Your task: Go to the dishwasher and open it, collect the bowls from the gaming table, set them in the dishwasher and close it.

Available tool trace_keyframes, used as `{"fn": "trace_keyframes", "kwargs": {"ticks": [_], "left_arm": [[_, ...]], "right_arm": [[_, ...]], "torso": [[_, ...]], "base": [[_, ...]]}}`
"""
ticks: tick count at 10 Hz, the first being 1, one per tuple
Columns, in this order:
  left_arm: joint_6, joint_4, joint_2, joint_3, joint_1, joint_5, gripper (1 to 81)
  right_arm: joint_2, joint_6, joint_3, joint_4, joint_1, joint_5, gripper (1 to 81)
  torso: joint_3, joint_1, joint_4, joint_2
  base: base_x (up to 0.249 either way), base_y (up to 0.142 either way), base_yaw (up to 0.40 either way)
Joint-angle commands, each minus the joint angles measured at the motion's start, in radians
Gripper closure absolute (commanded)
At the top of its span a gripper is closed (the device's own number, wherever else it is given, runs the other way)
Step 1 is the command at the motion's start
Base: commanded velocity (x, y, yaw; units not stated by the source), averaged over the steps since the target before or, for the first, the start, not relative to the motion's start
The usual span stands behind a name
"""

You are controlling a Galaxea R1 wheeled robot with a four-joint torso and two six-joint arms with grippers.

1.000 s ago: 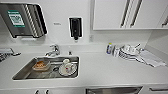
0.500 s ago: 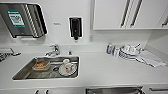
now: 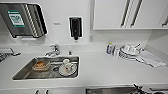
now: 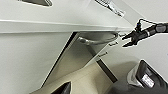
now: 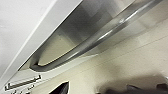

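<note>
Dishwasher handle approach: right arm at the bar, door shut

Dishwasher (image 3: 110,89) sits under the white countertop (image 3: 105,70), its steel front just showing at the lower edge of the head view, to the right of the sink (image 3: 46,67). From the left wrist camera the door looks closed, with the bar handle (image 4: 97,40) running along its top edge beneath the counter lip. The right gripper (image 4: 132,37) appears there as a dark jointed arm ending in two spread fingers, parted and pointing at the handle's end, close to it but gripping nothing. I cannot tell the state of the left gripper's fingers.

Risks, as judged from here:
- The parted fingers sit near the end of the bar, where it curves back into the door. A closure there could slip off the bend, and the pull would fail.
- The counter lip overhangs the handle closely. A rising approach could knock the fingers against the underside.
- A pull taken off-centre might twist the door against its hinge rather than swing it down cleanly.

Differences between views: the head camera gives the counter layout, namely the faucet (image 3: 53,50), the dishes in the sink, the stacked white dishes (image 3: 127,51) at the right and the wall-mounted soap dispenser (image 3: 75,27), but little of the handle. The right wrist camera shows the handle large and near, with the gap behind it. The left wrist camera shows the gripper and handle together.
</note>
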Motion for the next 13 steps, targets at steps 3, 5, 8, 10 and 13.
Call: {"fn": "trace_keyframes", "kwargs": {"ticks": [3,5,8,10,13], "left_arm": [[0.008,0.027,-0.044,0.026,-0.08,0.017,1.0],[0.008,0.027,-0.041,0.026,-0.08,0.018,1.0],[0.008,0.027,-0.038,0.026,-0.08,0.018,1.0],[0.01,0.029,-0.04,0.026,-0.08,0.018,1.0],[0.01,0.03,-0.036,0.026,-0.08,0.018,1.0]], "right_arm": [[0.119,0.065,-0.157,0.022,0.132,-0.063,1.0],[0.167,0.083,-0.227,0.022,0.126,-0.069,1.0],[0.218,0.112,-0.326,0.022,0.132,-0.095,1.0],[0.225,0.14,-0.353,0.022,0.143,-0.095,1.0],[0.247,0.161,-0.401,0.022,0.138,-0.094,1.0]], "torso": [[0.0,0.0,0.0,0.0],[0.0,0.0,0.0,0.0],[0.0,0.0,0.0,0.0],[0.0,0.0,0.0,0.0],[0.0,0.0,0.0,0.0]], "base": [[0.0,0.0,0.0],[0.0,0.0,0.0],[0.0,0.0,0.0],[0.0,0.0,0.0],[0.0,0.0,0.0]]}}
